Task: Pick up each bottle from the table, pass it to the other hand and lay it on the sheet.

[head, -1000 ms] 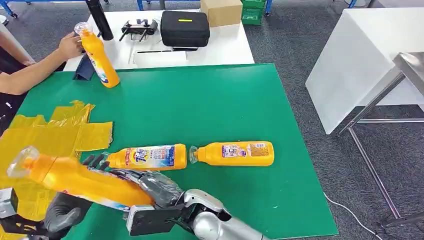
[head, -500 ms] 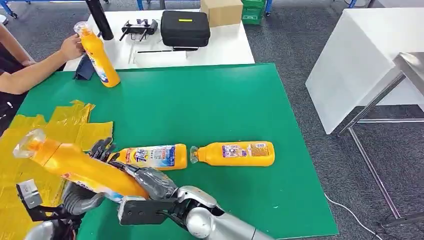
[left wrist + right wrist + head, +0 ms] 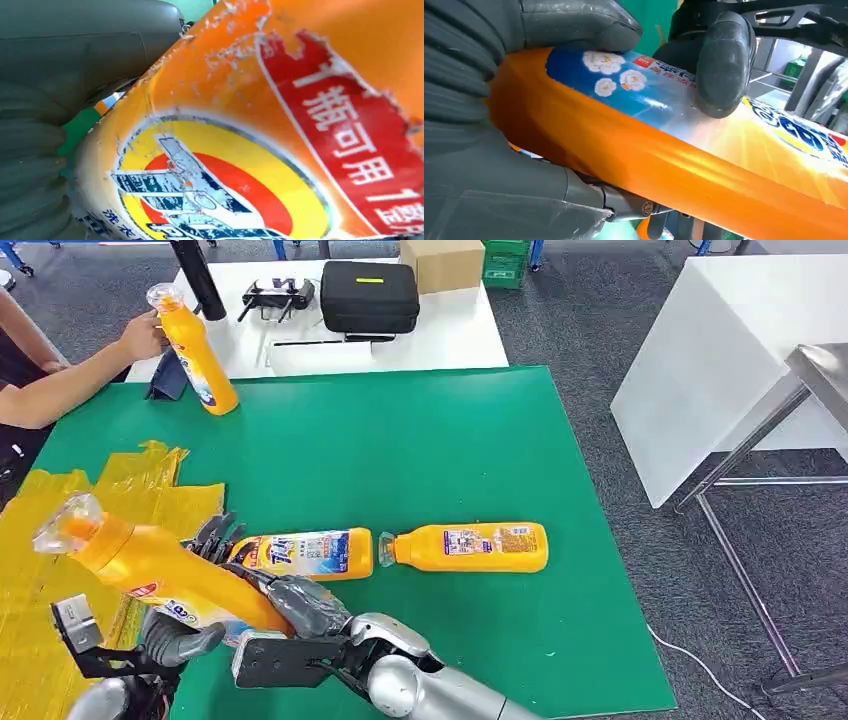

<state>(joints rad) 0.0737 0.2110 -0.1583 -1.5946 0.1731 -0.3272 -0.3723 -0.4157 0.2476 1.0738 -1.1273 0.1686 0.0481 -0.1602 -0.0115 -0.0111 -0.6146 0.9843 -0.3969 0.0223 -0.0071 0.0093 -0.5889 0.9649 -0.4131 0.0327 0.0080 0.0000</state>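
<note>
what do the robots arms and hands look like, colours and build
The right arm is rounded silver metal, ending in a black flat bracket at the wrist. The right hand has a grey glossy cover, ribbed near the wrist, with darker fingers. The left hand is the same dark grey, with a thick thumb and a black bracket carrying a small grey block.

two bottles [image 3: 300, 554] [image 3: 468, 547] end to end, sheet [image 3: 60, 530] left

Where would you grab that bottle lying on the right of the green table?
Probably around its wide middle, coming down from above. The right-hand bottle lies flat on the green mat, with its long sides exposed. Its cap nearly meets the neighbouring bottle, so that narrow end looks cramped.
</note>
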